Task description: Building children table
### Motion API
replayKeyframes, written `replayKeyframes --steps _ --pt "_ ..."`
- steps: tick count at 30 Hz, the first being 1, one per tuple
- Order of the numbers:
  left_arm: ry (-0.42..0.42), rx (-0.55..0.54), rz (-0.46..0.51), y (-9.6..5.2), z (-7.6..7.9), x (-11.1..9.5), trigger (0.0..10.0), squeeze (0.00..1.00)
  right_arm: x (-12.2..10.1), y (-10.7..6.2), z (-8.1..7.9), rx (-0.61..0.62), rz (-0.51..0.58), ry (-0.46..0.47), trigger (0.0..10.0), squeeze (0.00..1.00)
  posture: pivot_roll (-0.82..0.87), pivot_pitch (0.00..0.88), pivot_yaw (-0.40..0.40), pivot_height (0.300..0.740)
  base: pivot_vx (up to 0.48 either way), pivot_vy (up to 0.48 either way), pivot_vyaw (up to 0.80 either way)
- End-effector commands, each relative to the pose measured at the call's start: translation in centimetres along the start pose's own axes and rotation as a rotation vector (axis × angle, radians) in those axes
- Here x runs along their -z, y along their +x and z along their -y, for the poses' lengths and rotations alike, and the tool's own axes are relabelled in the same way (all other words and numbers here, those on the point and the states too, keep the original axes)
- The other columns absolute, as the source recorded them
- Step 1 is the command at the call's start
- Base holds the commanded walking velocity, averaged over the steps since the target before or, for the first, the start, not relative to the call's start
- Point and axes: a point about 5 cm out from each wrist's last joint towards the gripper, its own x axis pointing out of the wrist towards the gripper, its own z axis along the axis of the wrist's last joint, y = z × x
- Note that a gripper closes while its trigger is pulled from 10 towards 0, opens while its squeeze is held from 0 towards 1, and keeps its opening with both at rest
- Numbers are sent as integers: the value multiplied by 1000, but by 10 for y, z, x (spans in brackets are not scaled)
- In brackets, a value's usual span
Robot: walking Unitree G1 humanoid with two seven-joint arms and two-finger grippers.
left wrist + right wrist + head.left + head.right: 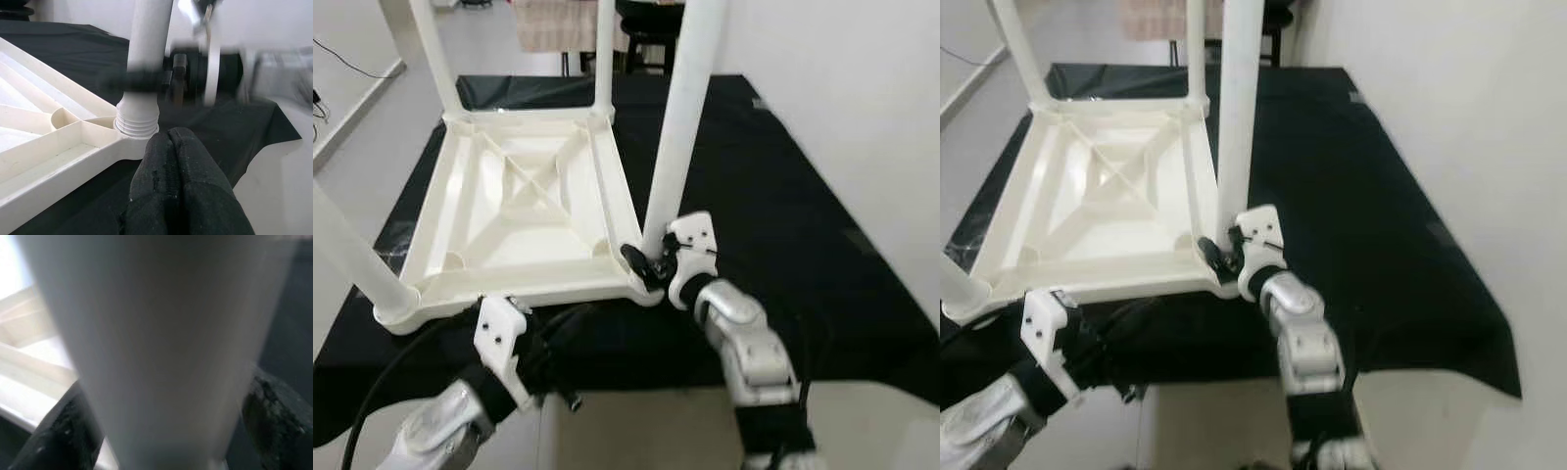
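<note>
Black-draped bench (783, 225) is carrying the inverted white tabletop (524, 206), legs pointing up. Right hand (651, 262) is open around the near-right leg (680, 127) just above its threaded corner socket. Risk: leg tilting, threads crossing or popping out. Left hand (183, 186), fingers pressed together and holding nothing, is sitting beside that corner, crowding the socket.

L hand (182, 169) fingers closed, near white leg (146, 63) threaded into tabletop corner (105, 139).
</note>
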Motion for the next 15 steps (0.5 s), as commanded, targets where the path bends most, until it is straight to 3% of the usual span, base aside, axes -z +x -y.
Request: replayKeyframes --steps 1,2,3,6,10,11,13,14,15 --pt "-2 -6 -10 0 0 5 10000 0 -12 2 2 -169 68 -18 10000 0 99 131 -82 740 0 0 0" --pt "-2 -6 -10 0 0 5 10000 0 -12 2 2 -169 68 -18 10000 0 99 131 -82 740 0 0 0" --pt "-1 -7 -9 1 0 5 10000 0 -15 1 10 -264 59 -35 10000 0 102 130 -86 740 0 0 0" --pt "0 -10 -8 1 0 6 10000 0 -16 1 23 -370 26 -48 10000 0 120 126 -94 740 0 0 0" --pt "2 -14 -7 2 1 6 10000 0 -20 5 33 -380 10 -36 10000 0 125 125 -98 740 0 0 0" --pt "2 -14 -7 2 1 6 10000 0 -21 6 35 -380 13 -24 4588 0 129 125 -98 740 0 0 0" --pt "2 -15 -7 2 1 6 10000 0 -23 7 36 -382 15 -15 4588 0 129 125 -98 740 0 0 0" --pt "1 -15 -7 2 2 6 10000 0 -24 8 39 -404 20 -3 0 0 131 124 -99 740 0 0 0" --pt "0 -13 -7 2 2 7 10000 0 -26 7 43 -441 26 8 0 0 130 124 -97 740 0 0 0"
